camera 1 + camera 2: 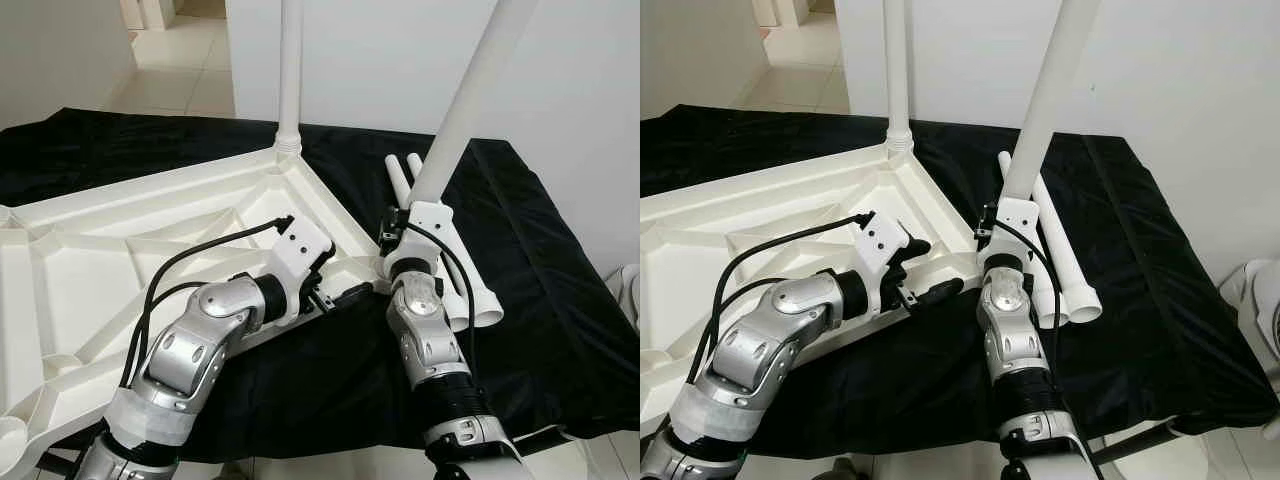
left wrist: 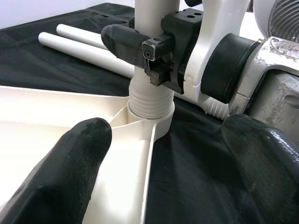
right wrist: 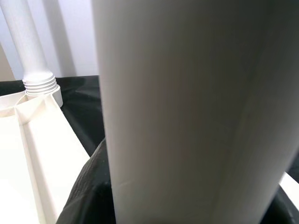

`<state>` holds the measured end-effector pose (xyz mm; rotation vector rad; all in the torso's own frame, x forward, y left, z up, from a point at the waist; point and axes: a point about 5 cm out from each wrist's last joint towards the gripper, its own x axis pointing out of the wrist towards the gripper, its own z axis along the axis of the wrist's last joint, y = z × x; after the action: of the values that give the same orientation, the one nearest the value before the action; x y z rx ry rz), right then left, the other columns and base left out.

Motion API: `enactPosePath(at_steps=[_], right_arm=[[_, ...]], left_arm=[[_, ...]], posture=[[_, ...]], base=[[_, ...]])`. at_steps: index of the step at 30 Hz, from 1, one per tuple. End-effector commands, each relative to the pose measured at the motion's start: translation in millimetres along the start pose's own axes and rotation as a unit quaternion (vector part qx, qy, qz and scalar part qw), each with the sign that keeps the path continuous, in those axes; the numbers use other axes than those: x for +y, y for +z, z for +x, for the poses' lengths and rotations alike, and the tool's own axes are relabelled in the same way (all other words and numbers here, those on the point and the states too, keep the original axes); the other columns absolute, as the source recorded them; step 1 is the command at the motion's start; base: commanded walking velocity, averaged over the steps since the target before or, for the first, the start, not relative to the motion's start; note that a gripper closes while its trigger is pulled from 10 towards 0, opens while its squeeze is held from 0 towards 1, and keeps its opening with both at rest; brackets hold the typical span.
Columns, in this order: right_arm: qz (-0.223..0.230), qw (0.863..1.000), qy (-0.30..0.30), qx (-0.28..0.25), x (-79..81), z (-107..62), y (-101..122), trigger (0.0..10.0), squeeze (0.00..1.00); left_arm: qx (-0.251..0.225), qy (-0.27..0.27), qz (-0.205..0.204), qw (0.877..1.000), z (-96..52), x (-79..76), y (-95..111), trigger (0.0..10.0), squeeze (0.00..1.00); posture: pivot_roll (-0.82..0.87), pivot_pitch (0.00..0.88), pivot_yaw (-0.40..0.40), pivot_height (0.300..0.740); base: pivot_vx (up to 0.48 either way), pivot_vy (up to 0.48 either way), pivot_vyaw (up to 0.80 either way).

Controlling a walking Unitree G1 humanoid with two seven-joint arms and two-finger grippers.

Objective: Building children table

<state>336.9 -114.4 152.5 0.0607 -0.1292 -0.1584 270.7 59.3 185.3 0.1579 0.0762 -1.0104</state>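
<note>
While the right gripper [image 2: 154, 65] is clamped on a white leg [image 1: 462, 110] just above its threaded base, that leg stands tilted in the socket [image 2: 149, 116] at the near right corner of the upturned tabletop [image 1: 130, 260]. The left gripper [image 1: 345, 297], fingers [image 2: 70, 158] spread apart, hovers beside that corner, holding nothing. A second leg [image 1: 290, 75] stands upright in the far corner. Two spare legs [image 1: 470, 290] lie on the black cloth [image 1: 540, 300] along the tabletop's right side, behind the right arm.
</note>
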Motion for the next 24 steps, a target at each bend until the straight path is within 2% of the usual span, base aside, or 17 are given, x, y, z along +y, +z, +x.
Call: enactPosePath(at_steps=[1,2,3,4,5,17,18,20,23,24], right_arm=[[-0.015,0.998,-0.039,0.052,-19.4,-2.9,-22.9,10.0,0.13],[-0.015,0.998,-0.039,0.052,-19.4,-2.9,-22.9,10.0,0.13],[-0.01,0.998,-0.036,0.049,-19.9,-2.5,-22.4,10.0,0.49],[-0.01,0.998,-0.036,0.049,-19.9,-2.5,-22.4,10.0,0.49],[-0.008,0.998,-0.033,0.045,-20.5,-2.3,-21.7,10.0,1.0],[-0.002,1.0,-0.013,0.016,-26.2,-2.6,-16.6,10.0,1.0],[0.002,1.0,-0.001,0.013,-26.5,-2.0,-15.8,10.0,0.0],[0.002,1.0,-0.001,0.013,-26.5,-2.0,-15.8,10.0,0.0],[0.029,0.996,0.088,0.022,-25.5,-1.3,-16.1,10.0,0.0],[0.029,0.996,0.088,0.022,-25.5,-1.3,-16.1,10.0,0.0]], left_arm=[[0.001,0.012,-0.001,1.0,0.8,1.2,1.3,10.0,0.0],[0.001,0.012,-0.001,1.0,0.8,1.2,1.3,10.0,0.0],[0.001,0.011,-0.001,1.0,1.2,0.7,1.5,10.0,0.0],[0.001,0.011,-0.001,1.0,1.2,0.7,1.5,10.0,0.0],[0.0,0.011,-0.001,1.0,1.5,0.3,1.8,10.0,0.0],[-0.001,0.006,-0.001,1.0,2.7,-2.1,1.5,10.0,0.0],[-0.001,0.006,-0.001,1.0,3.1,-2.3,1.5,10.0,0.0],[-0.001,0.006,-0.001,1.0,3.1,-2.3,1.5,10.0,0.0],[-0.002,0.006,-0.002,1.0,3.7,-2.2,1.9,10.0,0.0],[-0.002,0.006,-0.002,1.0,3.7,-2.2,1.9,10.0,0.0]], posture=[[0.12,0.032,-0.038,0.74],[0.12,0.032,-0.038,0.74],[0.12,0.028,-0.038,0.74],[0.12,0.028,-0.038,0.74],[0.12,0.026,-0.038,0.74],[0.12,0.015,-0.041,0.74],[0.12,0.014,-0.042,0.74],[0.12,0.014,-0.042,0.74],[0.12,0.013,-0.042,0.74],[0.12,0.013,-0.042,0.74]], base=[[0.0,0.0,0.0],[0.0,0.0,0.0],[0.0,0.0,0.0],[0.0,0.0,0.0],[0.0,0.0,0.0],[0.0,0.0,0.0],[0.0,0.0,0.0],[0.0,0.0,0.0],[0.0,0.0,0.0],[0.0,0.0,0.0]])
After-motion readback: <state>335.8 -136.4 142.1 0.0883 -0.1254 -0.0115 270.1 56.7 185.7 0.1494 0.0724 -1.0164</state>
